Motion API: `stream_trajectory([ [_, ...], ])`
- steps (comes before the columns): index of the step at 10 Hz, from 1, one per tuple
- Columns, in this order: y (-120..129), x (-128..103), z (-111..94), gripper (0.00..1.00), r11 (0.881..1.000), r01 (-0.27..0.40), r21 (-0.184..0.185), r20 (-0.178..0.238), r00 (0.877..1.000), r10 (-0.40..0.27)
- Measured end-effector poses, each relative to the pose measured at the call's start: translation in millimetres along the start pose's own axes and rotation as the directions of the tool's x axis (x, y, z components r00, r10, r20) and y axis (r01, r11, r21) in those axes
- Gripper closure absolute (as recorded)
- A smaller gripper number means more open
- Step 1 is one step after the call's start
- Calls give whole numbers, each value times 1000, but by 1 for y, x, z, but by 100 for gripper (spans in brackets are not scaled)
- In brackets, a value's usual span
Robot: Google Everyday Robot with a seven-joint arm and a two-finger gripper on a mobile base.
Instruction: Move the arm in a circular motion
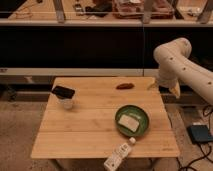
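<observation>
The white arm [182,62] of thick rounded segments with small dark dots reaches in from the right, its rounded elbow high at the upper right. Its pale gripper [169,86] hangs just past the right edge of the wooden table [90,125], near the far right corner, above table height. It holds nothing that I can see.
On the table stand a clear cup with a flat black object across its top at the left, a small brown object [124,85] near the far edge, a green bowl [142,127] holding a pale block [129,121], and a white bottle [118,156] lying at the front edge. A dark counter [75,45] runs behind.
</observation>
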State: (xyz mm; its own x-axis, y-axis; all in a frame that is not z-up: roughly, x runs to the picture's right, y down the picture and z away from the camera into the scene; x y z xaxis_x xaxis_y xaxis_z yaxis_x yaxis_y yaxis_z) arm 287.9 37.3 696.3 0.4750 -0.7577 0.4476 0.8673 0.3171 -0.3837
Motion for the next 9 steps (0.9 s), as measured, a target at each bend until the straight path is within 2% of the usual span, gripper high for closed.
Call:
stream_trajectory([
  [1,-6,-31,-4,20,1000,6,25,24,1000,-7],
  [2,-22,-68,-5,20,997,28,70,60,998,-32],
  [3,-45,-110,-2,20,990,64,128,112,991,-78],
  [4,-65,-138,3,20,981,99,166,147,981,-124],
  [5,-92,-169,10,20,966,149,210,186,964,-189],
  [6,-114,-190,15,20,951,188,244,212,947,-242],
  [7,-166,-228,25,20,901,289,322,243,895,-374],
  [8,-193,-243,29,20,870,336,361,250,864,-437],
  [9,-234,-260,33,20,817,398,417,251,814,-524],
])
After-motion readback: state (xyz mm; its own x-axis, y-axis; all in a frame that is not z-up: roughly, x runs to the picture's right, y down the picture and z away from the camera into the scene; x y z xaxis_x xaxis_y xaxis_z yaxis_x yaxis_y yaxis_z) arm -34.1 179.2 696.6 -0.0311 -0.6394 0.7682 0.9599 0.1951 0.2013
